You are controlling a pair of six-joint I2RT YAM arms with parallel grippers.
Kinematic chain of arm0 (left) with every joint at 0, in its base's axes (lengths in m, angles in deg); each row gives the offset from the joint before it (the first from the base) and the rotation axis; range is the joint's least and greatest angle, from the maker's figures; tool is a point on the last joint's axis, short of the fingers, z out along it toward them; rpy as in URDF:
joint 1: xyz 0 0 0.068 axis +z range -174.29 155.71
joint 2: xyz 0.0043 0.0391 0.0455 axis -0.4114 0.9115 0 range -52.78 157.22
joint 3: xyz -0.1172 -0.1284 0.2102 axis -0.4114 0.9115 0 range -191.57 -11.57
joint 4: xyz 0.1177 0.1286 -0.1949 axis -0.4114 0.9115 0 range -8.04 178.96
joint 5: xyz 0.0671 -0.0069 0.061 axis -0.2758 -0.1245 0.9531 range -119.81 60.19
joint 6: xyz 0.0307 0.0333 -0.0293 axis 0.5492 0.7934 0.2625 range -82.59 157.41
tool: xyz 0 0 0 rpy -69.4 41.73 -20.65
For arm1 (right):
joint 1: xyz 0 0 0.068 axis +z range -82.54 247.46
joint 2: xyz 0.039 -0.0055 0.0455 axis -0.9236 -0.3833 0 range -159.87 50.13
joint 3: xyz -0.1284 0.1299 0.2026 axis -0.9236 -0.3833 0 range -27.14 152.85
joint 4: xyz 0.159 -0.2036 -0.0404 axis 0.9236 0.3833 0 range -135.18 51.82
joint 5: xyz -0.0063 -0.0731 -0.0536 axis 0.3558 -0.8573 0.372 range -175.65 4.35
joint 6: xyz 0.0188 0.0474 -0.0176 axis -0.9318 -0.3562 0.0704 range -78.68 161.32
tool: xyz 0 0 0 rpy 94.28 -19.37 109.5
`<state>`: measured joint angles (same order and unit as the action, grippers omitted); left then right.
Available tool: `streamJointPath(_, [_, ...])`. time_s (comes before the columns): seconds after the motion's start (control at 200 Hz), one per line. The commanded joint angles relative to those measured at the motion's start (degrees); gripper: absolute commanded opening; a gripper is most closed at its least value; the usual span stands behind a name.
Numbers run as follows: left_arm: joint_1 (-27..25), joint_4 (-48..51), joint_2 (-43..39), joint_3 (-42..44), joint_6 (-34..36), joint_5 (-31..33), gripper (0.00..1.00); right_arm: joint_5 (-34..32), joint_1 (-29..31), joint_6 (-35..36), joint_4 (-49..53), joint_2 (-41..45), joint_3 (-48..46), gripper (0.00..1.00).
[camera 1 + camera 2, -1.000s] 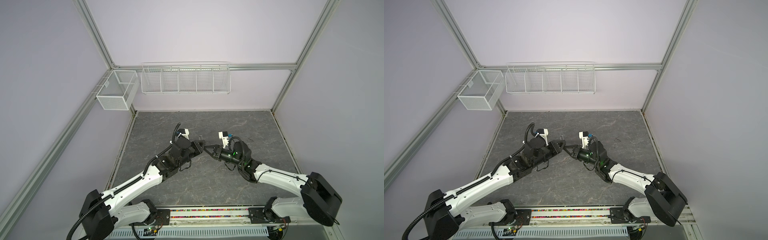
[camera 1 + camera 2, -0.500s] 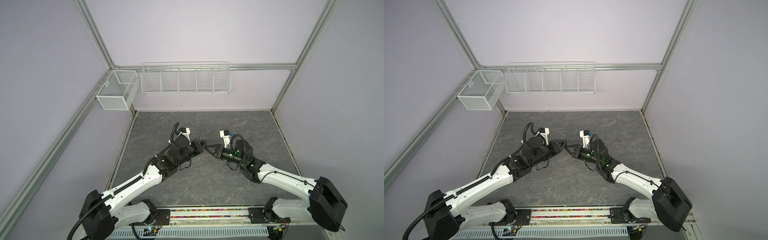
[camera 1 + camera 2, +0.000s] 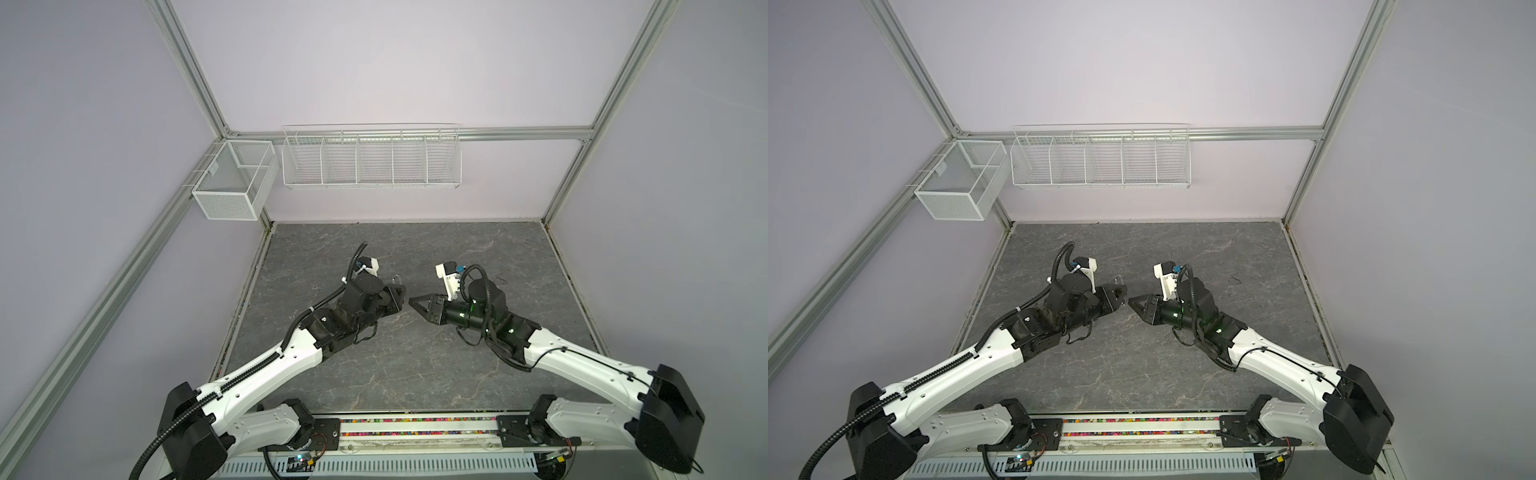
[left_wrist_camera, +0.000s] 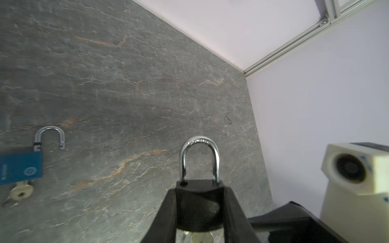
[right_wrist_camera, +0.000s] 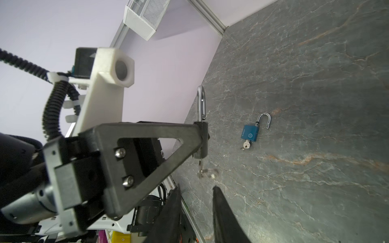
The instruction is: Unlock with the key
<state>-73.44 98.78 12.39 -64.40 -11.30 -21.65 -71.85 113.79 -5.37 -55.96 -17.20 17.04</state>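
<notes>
Open blue padlock (image 4: 20, 166) on table (image 4: 126, 84), apart from black padlock (image 4: 199, 206).

The black padlock (image 4: 199, 204) has a matt body and a glossy metal shackle (image 4: 200, 141); the blue padlock (image 4: 20, 166) looks satiny, the table (image 4: 126, 84) matt, veined stone.

place: robot lab (enclosed cell) | signs: aluminium frame (image 3: 523, 134), wire baskets (image 3: 371, 166), two mounted arms (image 3: 270, 365)

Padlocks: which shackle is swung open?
The blue padlock on the table: one shackle leg free. The black padlock in the left gripper has both legs at its body.
</notes>
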Motion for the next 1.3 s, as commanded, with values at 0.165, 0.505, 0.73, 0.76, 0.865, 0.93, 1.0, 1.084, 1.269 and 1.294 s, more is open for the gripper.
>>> streamJointPath(0.165, [-0.1, 1.9, -7.3, 4.1, 18.7, 4.9, 0.0, -2.6, -0.5, 15.3, 23.8, -1.0, 14.6, 0.66])
streamJointPath(0.505, [-0.1, -14.8, -8.9, 15.2, 40.2, 3.9, 0.0, -3.2, -0.5, 25.3, 41.9, -16.6, 34.0, 0.78])
streamJointPath(0.73, [-0.1, -20.0, -6.8, 17.0, 43.5, 3.8, 0.0, -6.2, -0.3, 27.4, 44.9, -23.4, 40.8, 0.81])
streamJointPath(0.76, [-0.1, -20.2, -6.6, 16.9, 43.5, 3.9, 0.0, -7.1, -0.4, 27.4, 45.5, -24.3, 41.7, 0.81])
streamJointPath(0.865, [-0.1, -20.3, -6.8, 17.0, 43.5, 3.8, 0.0, -8.2, -0.3, 28.3, 46.1, -26.6, 43.9, 0.82])
streamJointPath(0.93, [-0.1, -21.0, -6.8, 17.6, 43.7, 3.8, 0.0, -9.4, -0.3, 29.0, 47.1, -28.1, 45.5, 0.82])
streamJointPath(1.0, [-0.1, -20.8, -6.6, 17.7, 43.6, 3.9, 0.0, -10.4, -0.2, 30.1, 48.9, -30.0, 47.5, 0.82])
streamJointPath(1.084, [-0.1, -20.2, -6.8, 17.7, 43.3, 3.8, 0.0, -11.2, -0.2, 30.8, 51.5, -31.3, 49.4, 0.83])
streamJointPath(1.269, [-0.2, -20.8, -6.6, 18.4, 44.4, 2.8, 0.0, -12.9, -0.2, 30.9, 53.1, -32.9, 51.1, 0.84])
streamJointPath(1.294, [-0.1, -20.8, -6.6, 18.4, 44.3, 3.2, 0.0, -13.2, -0.1, 31.0, 53.5, -33.2, 51.3, 0.84])
